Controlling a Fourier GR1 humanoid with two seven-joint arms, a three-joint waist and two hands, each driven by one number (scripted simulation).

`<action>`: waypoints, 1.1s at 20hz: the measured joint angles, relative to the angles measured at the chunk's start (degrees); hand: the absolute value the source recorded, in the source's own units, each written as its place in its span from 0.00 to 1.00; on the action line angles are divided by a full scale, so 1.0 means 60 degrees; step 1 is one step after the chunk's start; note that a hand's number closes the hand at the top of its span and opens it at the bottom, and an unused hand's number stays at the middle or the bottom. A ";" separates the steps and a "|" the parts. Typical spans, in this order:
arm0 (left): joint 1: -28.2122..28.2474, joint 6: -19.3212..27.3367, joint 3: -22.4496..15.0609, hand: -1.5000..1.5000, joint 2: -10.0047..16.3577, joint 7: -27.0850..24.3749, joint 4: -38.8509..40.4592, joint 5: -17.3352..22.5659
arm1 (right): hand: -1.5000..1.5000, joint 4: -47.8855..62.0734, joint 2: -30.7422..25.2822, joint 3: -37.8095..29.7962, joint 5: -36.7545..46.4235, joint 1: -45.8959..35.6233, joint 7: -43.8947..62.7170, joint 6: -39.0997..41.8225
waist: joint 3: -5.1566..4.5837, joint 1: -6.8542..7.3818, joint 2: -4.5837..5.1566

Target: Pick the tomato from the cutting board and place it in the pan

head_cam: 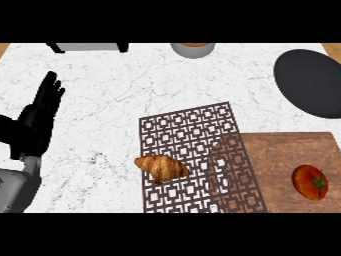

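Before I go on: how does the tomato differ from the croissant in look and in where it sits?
The tomato is round and red with a green stem; the croissant is golden-brown and crescent-shaped. The tomato sits on the wooden cutting board at the right; the croissant lies on the patterned mat, further left. Both lie free, with nothing holding them.

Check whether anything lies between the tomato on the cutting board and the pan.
Nothing visible does. From the tomato, only bare cutting board and white counter lead up to the pan. The croissant on the patterned mat lies to the left, off that path.
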 measured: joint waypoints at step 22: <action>0.0033 -0.0499 0.0473 0.50 -0.0465 -0.0107 0.0254 -0.0510 | 0.00 -0.2337 0.0654 0.0454 0.1445 0.1908 0.0377 -0.0589 | -0.0013 0.0097 0.0008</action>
